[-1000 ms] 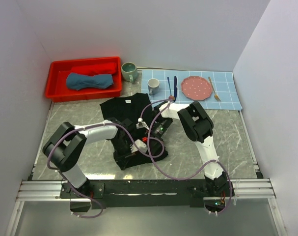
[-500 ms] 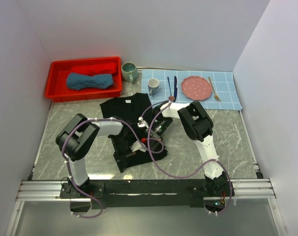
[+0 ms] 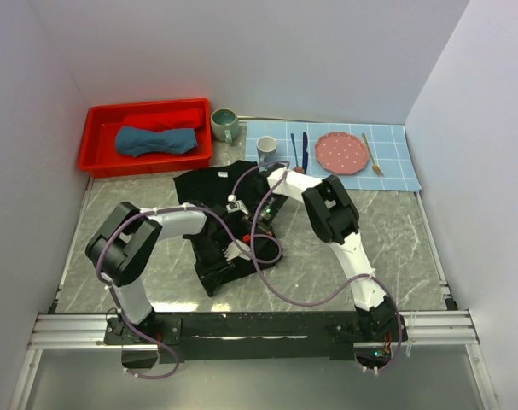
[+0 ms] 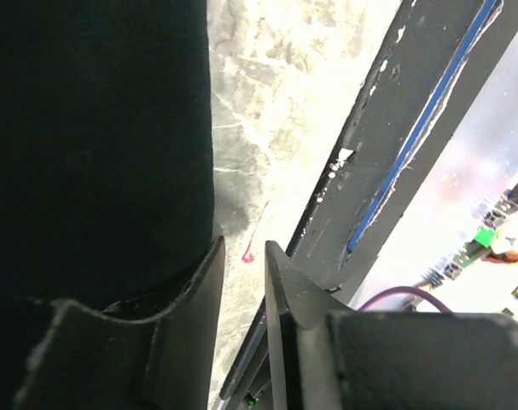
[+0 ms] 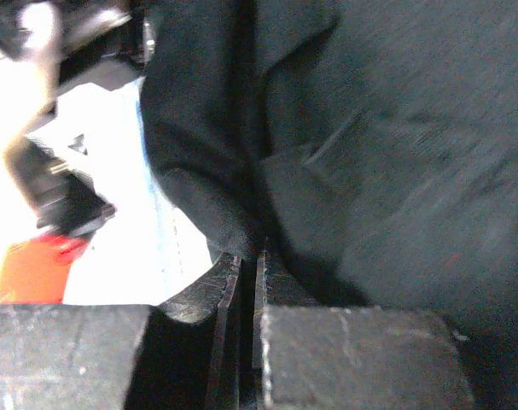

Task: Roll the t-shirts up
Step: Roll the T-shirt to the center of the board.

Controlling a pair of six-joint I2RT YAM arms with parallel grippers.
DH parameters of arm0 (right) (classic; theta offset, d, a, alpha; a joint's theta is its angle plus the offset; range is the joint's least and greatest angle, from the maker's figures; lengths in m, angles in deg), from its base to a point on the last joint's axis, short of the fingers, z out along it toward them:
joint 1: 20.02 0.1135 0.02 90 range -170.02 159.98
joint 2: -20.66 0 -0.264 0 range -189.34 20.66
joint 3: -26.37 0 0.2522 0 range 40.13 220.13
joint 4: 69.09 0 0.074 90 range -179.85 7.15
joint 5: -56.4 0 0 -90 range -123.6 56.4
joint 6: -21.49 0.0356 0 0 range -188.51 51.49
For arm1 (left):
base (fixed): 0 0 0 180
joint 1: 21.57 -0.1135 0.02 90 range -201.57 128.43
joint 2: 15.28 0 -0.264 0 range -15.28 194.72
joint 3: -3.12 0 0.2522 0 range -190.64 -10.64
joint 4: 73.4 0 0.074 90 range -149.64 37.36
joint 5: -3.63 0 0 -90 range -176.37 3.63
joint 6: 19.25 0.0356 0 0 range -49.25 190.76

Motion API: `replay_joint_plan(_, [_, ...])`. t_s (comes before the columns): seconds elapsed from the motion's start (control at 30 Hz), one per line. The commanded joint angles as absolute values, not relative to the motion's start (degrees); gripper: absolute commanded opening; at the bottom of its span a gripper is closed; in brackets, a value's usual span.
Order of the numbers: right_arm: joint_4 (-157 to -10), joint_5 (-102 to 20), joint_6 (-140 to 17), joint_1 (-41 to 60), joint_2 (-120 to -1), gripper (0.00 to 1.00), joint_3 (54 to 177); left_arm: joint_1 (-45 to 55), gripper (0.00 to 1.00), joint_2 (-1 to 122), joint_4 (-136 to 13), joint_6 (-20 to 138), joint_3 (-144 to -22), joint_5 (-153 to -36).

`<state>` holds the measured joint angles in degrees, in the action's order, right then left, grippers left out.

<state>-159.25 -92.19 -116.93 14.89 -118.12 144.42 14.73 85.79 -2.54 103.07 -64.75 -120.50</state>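
- Looking down from above, you find the black t-shirt (image 3: 209,186) on the table (image 3: 395,231) between the two arms. Its long axis runs from the far end by the pale mug (image 3: 266,150) back toward you, and the near end lies mostly flat, with a straight edge.
- Your left gripper (image 4: 243,248) has its jaws slightly parted, with bare table showing through the gap. Nothing sits between them, and black cloth lies just beside its left finger.
- Your right gripper (image 5: 248,256) is closed to a thin slit. A ridge of black cloth is drawn up to its tips, so it looks pinched on the shirt.
- Both grippers sit at the shirt's near half, the left nearer the near edge. I judge that any further roll runs away from you, along that long axis.
- The slate-blue t-shirt (image 3: 156,141) lies rolled in the red bin (image 3: 148,109), well apart.
- A small light logo (image 3: 224,175) marks the black shirt's far end, too small to read. No other writing is legible.
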Motion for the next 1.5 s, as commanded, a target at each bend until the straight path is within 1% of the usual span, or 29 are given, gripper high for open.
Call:
replay_joint_plan(0.0, [-165.5,-90.6,-118.1,15.8,-123.0,0.0,148.9,13.9,0.31,83.1,-3.2,104.4,-64.5,-119.9])
replay_joint_plan(0.07, [-165.6,-90.2,-116.4,15.9,-124.6,0.0,149.9,13.8,0.28,83.1,-2.4,105.0,-64.6,-120.0])
replay_joint_plan(0.13, [-165.6,-90.3,-115.9,15.9,-125.1,0.0,150.6,13.2,0.31,83.0,-0.6,105.5,-65.0,-119.6])
replay_joint_plan(0.23, [-165.6,-90.0,-115.9,15.8,-125.0,0.0,150.4,8.9,0.35,81.5,5.4,107.9,-66.4,-120.6])
replay_joint_plan(0.27, [-165.6,-89.8,-116.0,15.8,-125.1,0.0,150.3,5.7,0.35,79.4,6.5,108.6,-67.0,-120.5])
replay_joint_plan(0.33, [-165.6,-89.3,-115.7,15.8,-125.2,0.0,150.1,3.1,0.4,76.1,8.2,110.7,-67.8,-119.8])
replay_joint_plan(0.37, [-165.6,-89.2,-115.6,15.9,-125.5,0.0,150.1,1.6,0.47,71.9,7.9,110.8,-68.2,-119.3])
replay_joint_plan(0.47, [-165.6,-88.4,-114.9,16.0,-126.3,0.0,149.7,1.5,0.48,63.3,3.9,110.4,-71.0,-119.8])
replay_joint_plan(0.53, [-165.5,-88.0,-114.7,15.9,-126.6,0.0,149.4,1.7,0.54,59.0,-2.9,103.8,-70.2,-121.3])
replay_joint_plan(0.57, [-165.5,-87.9,-114.7,16.0,-126.7,0.0,149.1,3.8,0.56,55.2,-11.0,101.9,-69.4,-121.3])
replay_joint_plan(0.6, [-165.4,-87.8,-114.7,16.1,-126.7,0.0,148.6,5.7,0.58,53.3,-15.3,99.9,-68.0,-120.1])
replay_joint_plan(0.63, [-165.5,-87.8,-114.7,16.2,-126.7,0.0,148.3,8.1,0.59,51.5,-20.0,97.3,-64.4,-115.6])
replay_joint_plan(0.67, [-165.3,-88.0,-114.7,16.3,-126.6,0.0,148.0,14.1,0.6,49.0,-27.6,96.5,-62.4,-112.2])
replay_joint_plan(0.7, [-165.2,-87.9,-114.7,16.3,-126.7,0.0,147.4,16.8,0.61,47.9,-32.0,95.5,-60.2,-108.5])
replay_joint_plan(0.73, [-165.4,-88.0,-114.7,16.2,-126.8,0.01,147.5,19.4,0.61,47.1,-35.2,94.5,-56.6,-101.5])
replay_joint_plan(0.77, [-165.5,-88.2,-114.5,16.3,-127.3,0.01,147.7,23.4,0.61,46.3,-37.1,94.3,-55.4,-99.2])
replay_joint_plan(0.8, [-165.5,-88.2,-113.9,16.2,-127.6,0.01,148.4,25.3,0.62,46.2,-40.8,94.1,-54.3,-96.8])
replay_joint_plan(0.83, [-165.4,-88.2,-113.6,16.3,-127.9,0.01,148.7,27.1,0.63,46.1,-42.0,93.4,-52.5,-93.0])
replay_joint_plan(0.87, [-165.5,-88.2,-113.3,16.1,-128.4,0.01,149.1,30.5,0.66,46.2,-42.5,93.1,-51.9,-91.9])
replay_joint_plan(0.93, [-165.4,-88.3,-112.5,16.2,-129.0,0.01,149.6,35.1,0.68,46.6,-43.3,91.2,-50.4,-89.7])
replay_joint_plan(1.07, [-165.6,-88.6,-112.3,16.2,-129.3,0.01,149.6,37.1,0.69,45.7,-45.3,90.8,-47.4,-90.6])
replay_joint_plan(1.23, [-165.6,-89.1,-111.8,16.2,-129.8,0.01,149.9,41.4,0.66,47.3,-45.1,94.8,-44.3,-88.0])
replay_joint_plan(1.27, [-165.6,-89.1,-111.8,16.2,-129.8,0.01,149.8,41.7,0.64,47.8,-44.6,95.2,-44.3,-87.6])
replay_joint_plan(1.37, [-165.6,-89.4,-111.9,16.2,-129.8,0.01,149.8,43.5,0.61,49.0,-42.4,96.8,-44.0,-86.5])
replay_joint_plan(1.47, [-165.6,-89.4,-111.2,16.2,-130.4,0.01,150.3,45.6,0.61,49.3,-40.5,98.2,-42.5,-82.0])
